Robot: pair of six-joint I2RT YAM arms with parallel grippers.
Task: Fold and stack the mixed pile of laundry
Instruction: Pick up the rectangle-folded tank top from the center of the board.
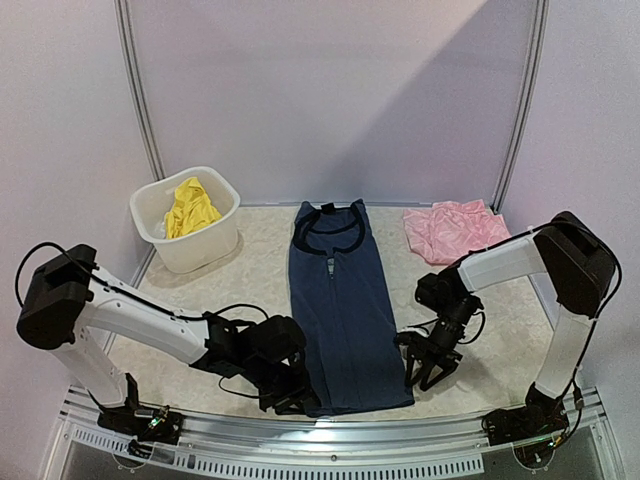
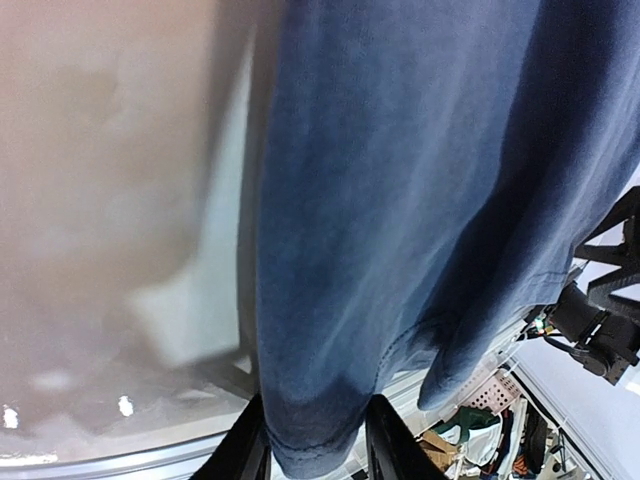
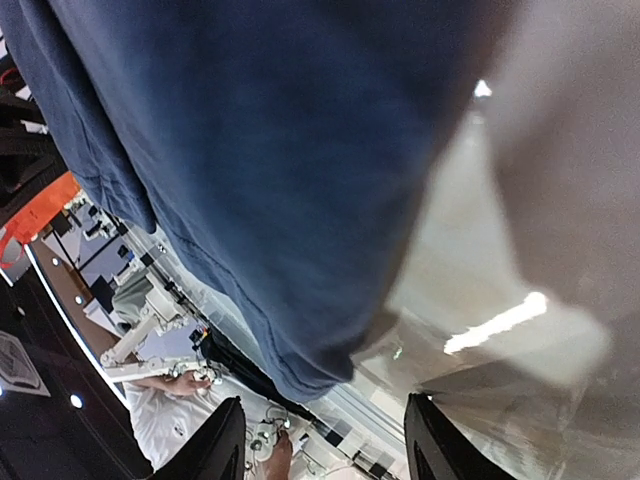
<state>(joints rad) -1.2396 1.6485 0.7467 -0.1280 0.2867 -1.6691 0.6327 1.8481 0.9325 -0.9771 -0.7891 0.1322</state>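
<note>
Left hand (image 2: pixel 312 455) closing on navy top (image 1: pixel 338 300).

I found no readable text, label, brand or number in any of my 3 views. The navy top (image 1: pixel 340 310) lay with a plain side up, showing no lettering I could read.

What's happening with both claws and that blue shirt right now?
Left gripper on navy top hem corner. Right gripper open beside it, empty. Pink piece, yellow piece in tub, nothing blocking.
</note>
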